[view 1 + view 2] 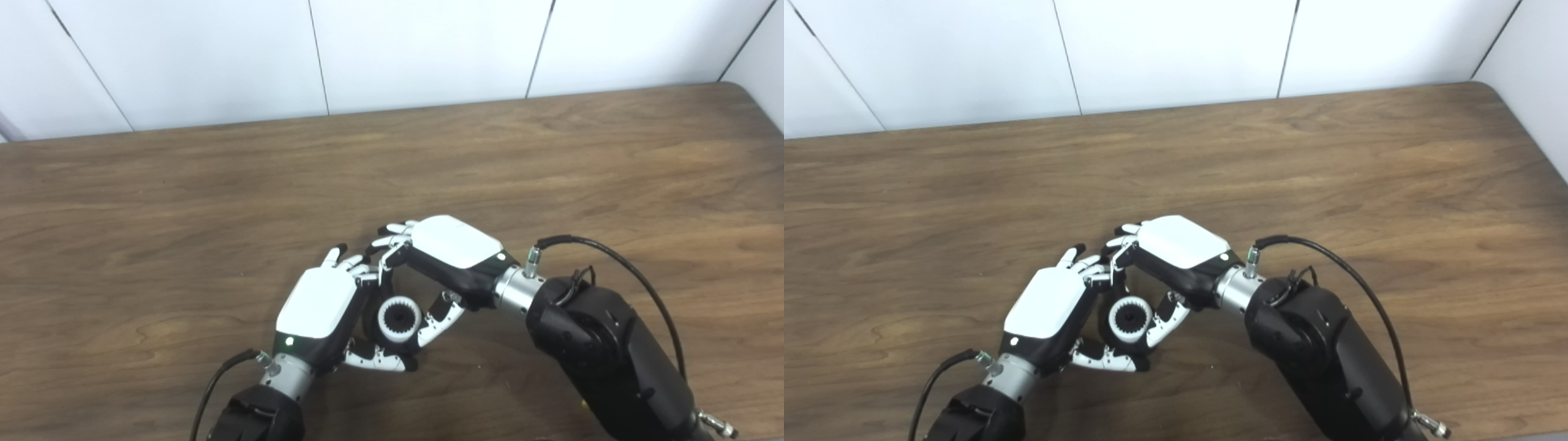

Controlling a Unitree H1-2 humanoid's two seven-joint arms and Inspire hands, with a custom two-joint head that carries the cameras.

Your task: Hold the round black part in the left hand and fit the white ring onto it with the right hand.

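Observation:
Low over the table's near middle, my left hand [315, 303] is shut on the round black part [369, 323], its thumb curled under it. The white toothed ring [399, 318] sits on the part's face, with the black hub showing through its centre. My right hand [453, 242] comes in from the right and arches over the part. Its thumb rests against the ring's right edge and its fingers curl down on the far side, by the left fingertips. Where those fingers touch is hidden. The right eye view gives the same ring [1130, 320] between both hands.
The brown wooden table [551, 159] stretches behind and to both sides of the hands. A white panelled wall [429, 49] runs along its far edge. Black cables loop off both wrists, the right one [618, 260] arching above the forearm.

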